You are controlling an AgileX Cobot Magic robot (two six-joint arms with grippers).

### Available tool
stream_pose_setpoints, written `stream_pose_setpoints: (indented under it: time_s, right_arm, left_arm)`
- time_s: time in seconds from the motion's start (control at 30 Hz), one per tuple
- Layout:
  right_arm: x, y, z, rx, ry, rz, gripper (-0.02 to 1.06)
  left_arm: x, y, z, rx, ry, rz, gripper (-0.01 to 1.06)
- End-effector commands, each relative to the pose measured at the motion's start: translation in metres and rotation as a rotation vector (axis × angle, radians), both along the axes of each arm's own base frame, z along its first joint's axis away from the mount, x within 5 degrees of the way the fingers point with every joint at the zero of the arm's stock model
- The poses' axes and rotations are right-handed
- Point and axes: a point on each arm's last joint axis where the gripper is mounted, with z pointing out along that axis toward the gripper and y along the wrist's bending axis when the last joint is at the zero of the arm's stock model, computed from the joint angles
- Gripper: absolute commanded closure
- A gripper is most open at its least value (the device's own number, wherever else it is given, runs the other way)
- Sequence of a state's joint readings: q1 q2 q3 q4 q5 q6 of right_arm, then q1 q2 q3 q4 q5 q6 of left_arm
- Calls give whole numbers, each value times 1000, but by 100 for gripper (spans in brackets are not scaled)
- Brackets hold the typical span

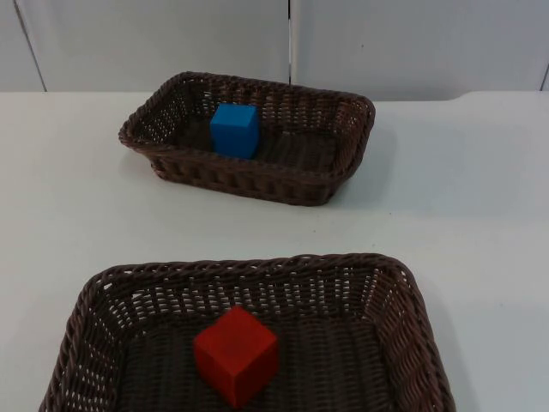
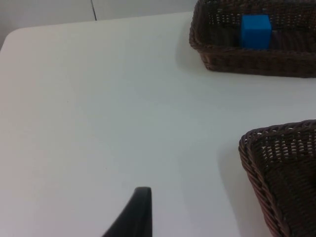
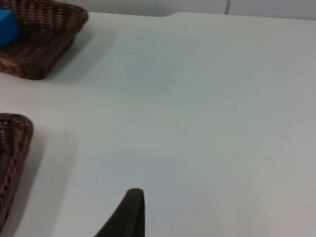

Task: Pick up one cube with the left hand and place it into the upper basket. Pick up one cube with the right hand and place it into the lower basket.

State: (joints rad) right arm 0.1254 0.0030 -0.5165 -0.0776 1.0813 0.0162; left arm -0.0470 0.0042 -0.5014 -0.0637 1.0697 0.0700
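A blue cube (image 1: 234,129) rests inside the upper wicker basket (image 1: 330,184), left of its middle. A red cube (image 1: 236,354) lies on the floor of the lower wicker basket (image 1: 403,292), near its centre. My left gripper (image 2: 138,210) hangs over bare table to the left of both baskets, with the blue cube (image 2: 256,30) and the upper basket (image 2: 247,61) ahead of it. My right gripper (image 3: 131,210) hangs over bare table to the right of the baskets, away from the upper basket (image 3: 42,47) and the blue cube (image 3: 6,27). Neither holds anything that I can see.
A grey partition wall (image 1: 386,39) closes the table at the back. A corner of the lower basket (image 2: 281,163) lies near the left gripper, and its other corner (image 3: 12,148) near the right one. White table (image 1: 480,215) stretches between and beside the baskets.
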Motion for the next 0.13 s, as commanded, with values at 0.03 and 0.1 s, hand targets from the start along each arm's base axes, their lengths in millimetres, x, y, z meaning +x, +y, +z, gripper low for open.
stream_pose_setpoints:
  time_s: [0.03,0.1]
  right_arm:
    - [0,0,0,-3,-6,-42,-1]
    - [-1,1,0,-4,-6,-75,-1]
  left_arm:
    - [0,0,-1,-2,1,5,0]
    - [0,0,-1,-2,1,5,0]
